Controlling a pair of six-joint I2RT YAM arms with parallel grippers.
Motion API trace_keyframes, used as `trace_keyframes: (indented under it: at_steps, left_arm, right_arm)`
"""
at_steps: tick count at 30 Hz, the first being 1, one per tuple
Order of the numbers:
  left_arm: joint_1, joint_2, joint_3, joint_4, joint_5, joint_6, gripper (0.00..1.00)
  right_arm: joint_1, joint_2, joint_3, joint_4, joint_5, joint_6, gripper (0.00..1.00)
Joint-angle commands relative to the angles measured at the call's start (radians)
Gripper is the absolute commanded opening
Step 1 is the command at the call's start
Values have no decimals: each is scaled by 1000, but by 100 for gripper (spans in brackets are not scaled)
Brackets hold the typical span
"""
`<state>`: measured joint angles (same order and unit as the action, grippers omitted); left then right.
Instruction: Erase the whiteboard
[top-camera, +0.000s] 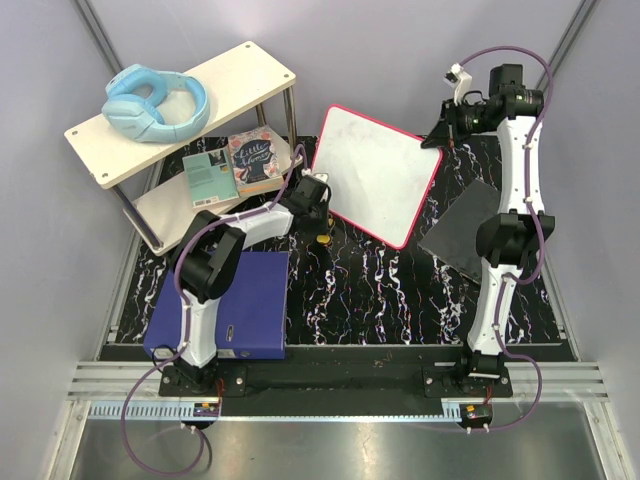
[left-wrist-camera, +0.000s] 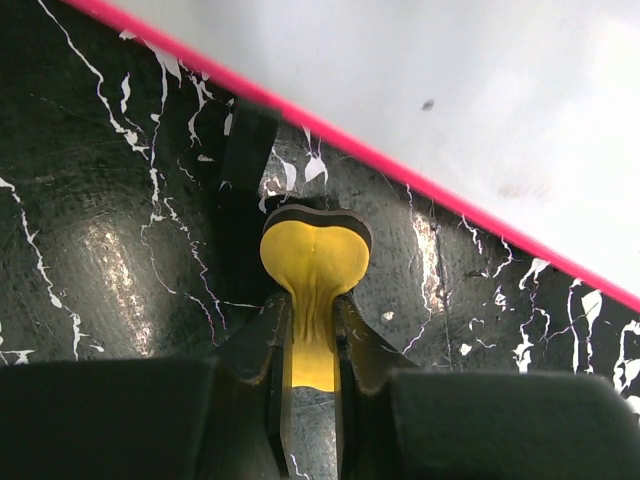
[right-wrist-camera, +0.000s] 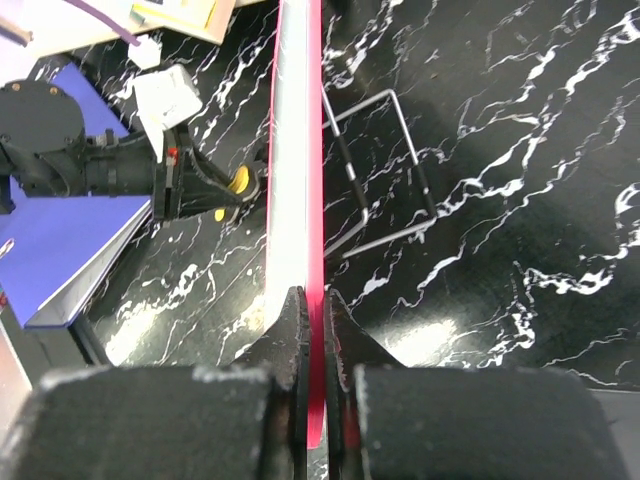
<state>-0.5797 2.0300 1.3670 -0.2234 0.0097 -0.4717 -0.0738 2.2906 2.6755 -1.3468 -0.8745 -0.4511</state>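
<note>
The whiteboard (top-camera: 378, 170) is white with a pink-red frame and stands at the back middle of the black marbled table. Its surface (left-wrist-camera: 450, 100) shows only a small dark speck and a faint smudge. My right gripper (top-camera: 440, 135) is shut on the board's right frame edge (right-wrist-camera: 315, 300), and that wrist view sees the board (right-wrist-camera: 298, 150) edge-on. My left gripper (top-camera: 318, 222) sits just off the board's lower left edge. Its jaws (left-wrist-camera: 312, 300) are shut on a yellow eraser (left-wrist-camera: 315, 250) with a dark backing, whose head rests on the table beside the frame, apart from it.
A dark grey cloth (top-camera: 465, 230) lies right of the board. A blue binder (top-camera: 245, 305) lies at front left. The white shelf (top-camera: 240, 70) at back left carries blue headphones (top-camera: 155, 103), with books (top-camera: 235, 160) below. A wire stand (right-wrist-camera: 385, 170) lies behind the board.
</note>
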Motion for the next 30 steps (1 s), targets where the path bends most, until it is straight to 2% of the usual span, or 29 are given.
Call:
trace_keyframes:
  at_steps: [1,12,20,30]
  left_arm:
    - [6,35,33,-64,18,8,0]
    - [11,56,58,-94,15,1,0]
    - [17,56,58,-93,29,-2,0]
    - [18,56,56,-93,36,-1,0]
  right_arm:
    - [-20,-37,29,161,-11,64,0]
    - [-55,-6,31,276,-37,124,0]
    - [-55,-56,-166,294,-51,54,0]
    - [-73,-34,-166,268,-37,-12,0]
